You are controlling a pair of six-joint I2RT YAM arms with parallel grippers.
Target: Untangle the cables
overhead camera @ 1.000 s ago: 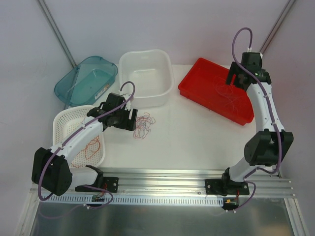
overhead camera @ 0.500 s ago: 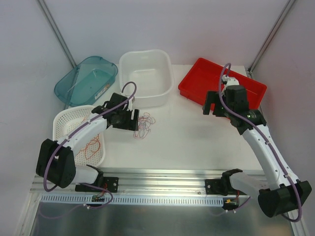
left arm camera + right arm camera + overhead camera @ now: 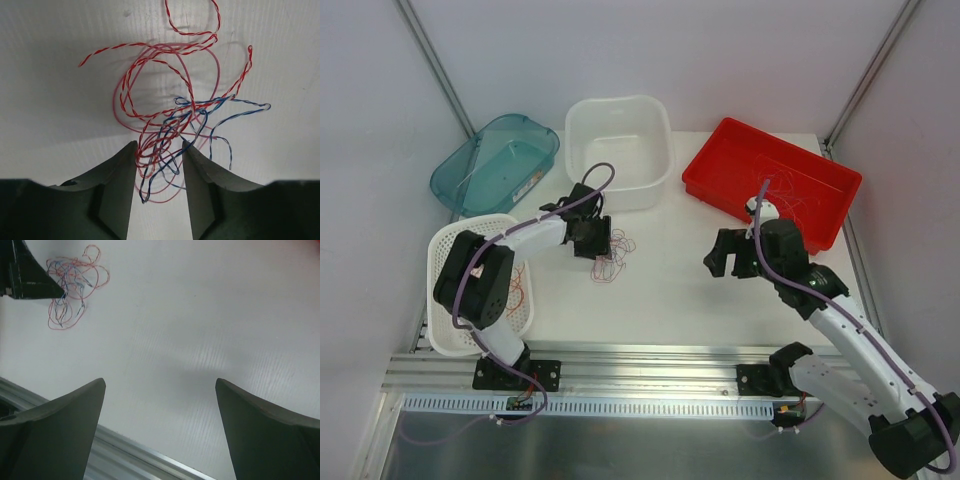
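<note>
The cables [image 3: 611, 256] lie as a small tangle of red and blue hair-thin twisted wires on the white table, left of centre. My left gripper [image 3: 592, 243] is at the tangle's left edge. In the left wrist view its fingers stand a narrow gap apart, open, with the near loops of the cables [image 3: 170, 120] lying between the tips of the gripper [image 3: 159, 145]. My right gripper [image 3: 728, 262] hovers wide open over bare table right of centre, apart from the tangle. From its wrist, the right gripper [image 3: 160, 382] sees the cables [image 3: 72, 282] far off at upper left.
A white mesh basket [image 3: 445, 245] at the left holds loose red wires [image 3: 510, 295]. At the back stand a teal bin [image 3: 505, 160], a white tub [image 3: 618, 115] and a red tray [image 3: 720, 180] holding thin wires [image 3: 790, 195]. An aluminium rail [image 3: 650, 360] runs along the near edge.
My right arm swung from over the red tray down to the table's middle. My left gripper shifted slightly right onto the tangle and its jaws narrowed.
</note>
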